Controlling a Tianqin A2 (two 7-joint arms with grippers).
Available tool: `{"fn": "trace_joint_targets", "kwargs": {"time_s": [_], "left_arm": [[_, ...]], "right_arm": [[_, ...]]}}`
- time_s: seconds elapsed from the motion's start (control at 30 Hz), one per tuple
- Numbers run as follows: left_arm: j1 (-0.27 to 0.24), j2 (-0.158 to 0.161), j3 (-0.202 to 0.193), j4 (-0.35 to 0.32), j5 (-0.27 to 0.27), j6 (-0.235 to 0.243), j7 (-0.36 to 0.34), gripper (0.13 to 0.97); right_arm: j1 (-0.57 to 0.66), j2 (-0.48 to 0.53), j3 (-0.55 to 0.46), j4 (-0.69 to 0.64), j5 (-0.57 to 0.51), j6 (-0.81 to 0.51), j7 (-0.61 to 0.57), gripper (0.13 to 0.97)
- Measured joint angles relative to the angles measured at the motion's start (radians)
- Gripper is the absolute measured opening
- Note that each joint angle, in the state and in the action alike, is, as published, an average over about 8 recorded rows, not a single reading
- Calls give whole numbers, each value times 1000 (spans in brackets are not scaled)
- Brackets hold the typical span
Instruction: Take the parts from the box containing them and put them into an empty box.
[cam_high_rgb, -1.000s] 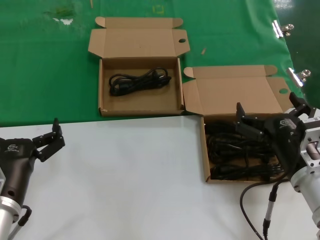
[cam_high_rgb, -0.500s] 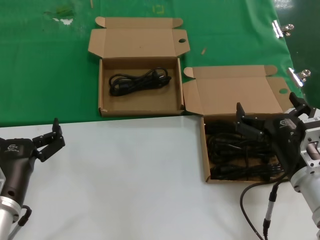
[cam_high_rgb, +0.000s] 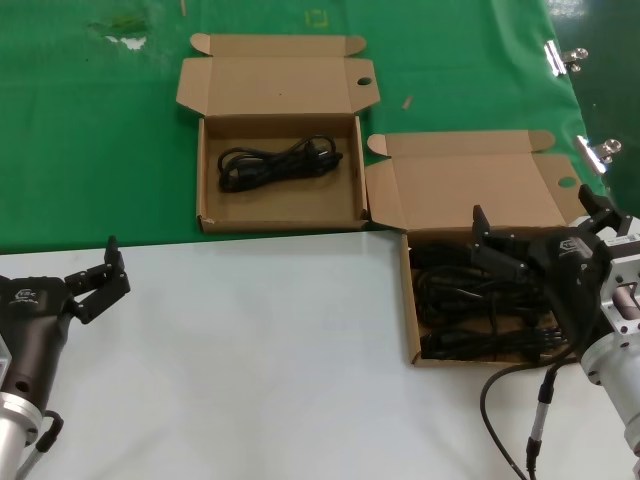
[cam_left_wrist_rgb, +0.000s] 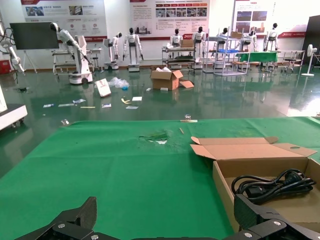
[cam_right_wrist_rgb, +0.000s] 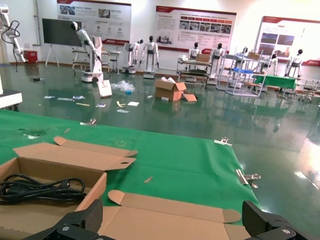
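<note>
Held still well above the box containing them (cam_high_rgb: 415, 300), the right gripper (cam_high_rgb: 535, 235) has its fingers spread wide with nothing between them, poised above the parts (cam_high_rgb: 470, 300), a heap of black power cables that fills this near box. That posture reads as waiting: the fingers are open but point ahead, not down at 1 bundle, and which bundle lies directly beneath them is hard to tell, since the gripper body hides part of the pile.

Farther back and toward the robot's left sits the empty box (cam_high_rgb: 205, 180), its hinged lid folded flat behind it so the tray is open from above. It is no longer strictly empty: 1 coiled cable (cam_high_rgb: 282, 162) lies in it, so the transfer seems barely begun. The 2 boxes stand close, the near one's lid flap almost at the far one's corner, which keeps the carry short.

At the robot's near left the left gripper (cam_high_rgb: 100, 280) is parked over the table, fingers open and holding nothing.

A white table surface (cam_high_rgb: 250, 350) covers the near half, and a green cloth (cam_high_rgb: 90, 130) the far half, with binder clips (cam_high_rgb: 568, 58) at its right edge. Beyond it, the wrist views show a hall with a glossy floor, humanoid robots (cam_left_wrist_rgb: 132, 45) on stands, wall posters and scattered cartons.
</note>
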Motion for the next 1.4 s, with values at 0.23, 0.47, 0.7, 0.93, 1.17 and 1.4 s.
{"fn": "trace_joint_targets", "kwargs": {"time_s": [0.23,0.47,0.7,0.93,1.17,1.4], "left_arm": [[0,0,0,0,0,0,0,966],[0,0,0,0,0,0,0,966],[0,0,0,0,0,0,0,966],[0,0,0,0,0,0,0,966],[0,0,0,0,0,0,0,966],[0,0,0,0,0,0,0,966]], "right_arm": [[0,0,0,0,0,0,0,966],[0,0,0,0,0,0,0,966],[0,0,0,0,0,0,0,966],[0,0,0,0,0,0,0,966],[0,0,0,0,0,0,0,966],[0,0,0,0,0,0,0,966]]}}
